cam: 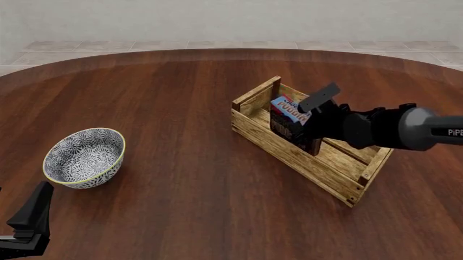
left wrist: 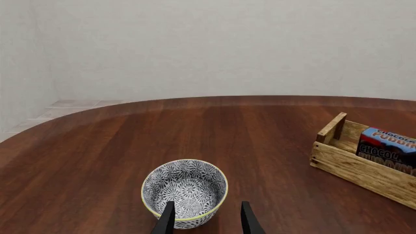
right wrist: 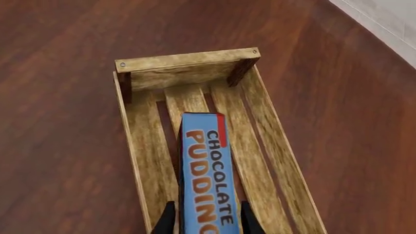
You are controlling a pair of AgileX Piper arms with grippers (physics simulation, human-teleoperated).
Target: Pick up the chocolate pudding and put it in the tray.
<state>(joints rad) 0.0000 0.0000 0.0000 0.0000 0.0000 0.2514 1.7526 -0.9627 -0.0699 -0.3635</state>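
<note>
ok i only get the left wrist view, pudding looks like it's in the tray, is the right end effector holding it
observer: no, the right wrist view shows the right end effector open around the chocolate pudding, one finger on each side.
operator: is it standing or lying flat
observer: standing upright in the front view, inside the tray near its far end board. I cannot tell whether its base touches the slats.
operator: anything else in there
observer: the right wrist view shows only bare slats between the carton and that end board. The arm hides part of the rest.
</note>
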